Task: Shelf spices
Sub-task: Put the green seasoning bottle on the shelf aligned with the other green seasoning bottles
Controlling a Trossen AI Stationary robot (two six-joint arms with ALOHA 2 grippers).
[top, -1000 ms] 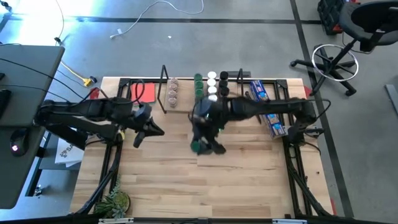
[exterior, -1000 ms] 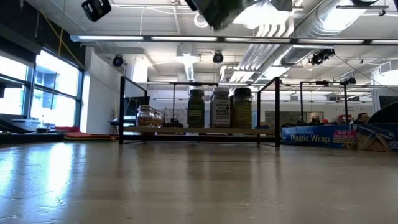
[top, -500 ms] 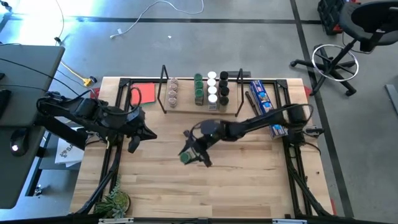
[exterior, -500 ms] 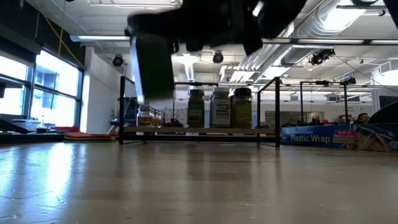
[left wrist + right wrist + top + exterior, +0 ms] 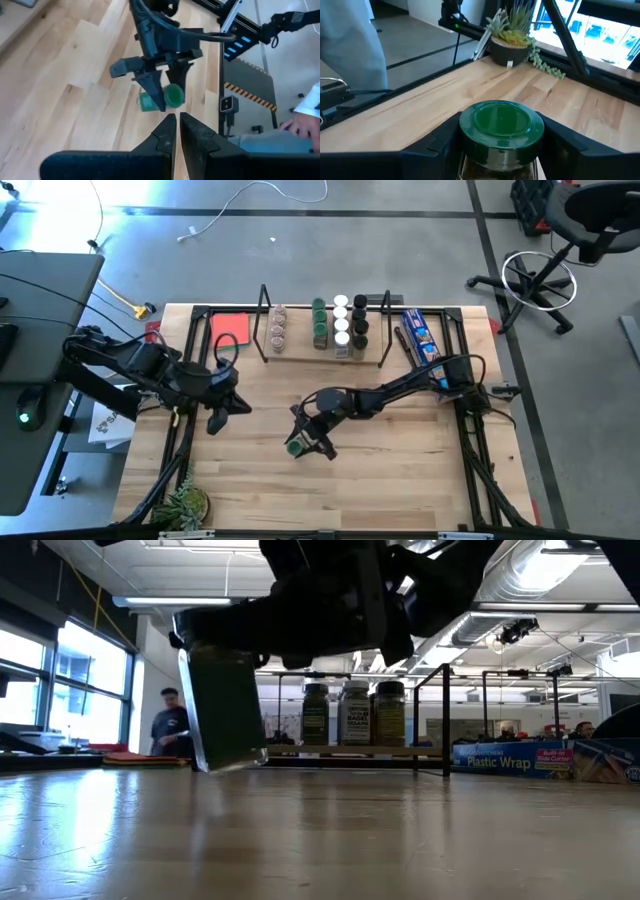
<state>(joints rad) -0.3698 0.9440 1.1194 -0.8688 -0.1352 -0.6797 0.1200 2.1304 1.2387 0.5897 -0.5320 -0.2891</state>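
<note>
right hand grips a green-lidded spice jar just under its lid, low over the bench, well short of the shelf; rigid, light, likely slick-sided.

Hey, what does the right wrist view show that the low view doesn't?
Only the right wrist view: the green lid of the held jar seen from above, and a potted plant at the table's edge.

Only the low view: the shelf with three jars standing in front, a blue plastic wrap box beside it, a person in the room behind, and the jar's base hanging tilted just above the table.

Both: the right tool gripping the green-lidded jar over the wooden tabletop.
</note>
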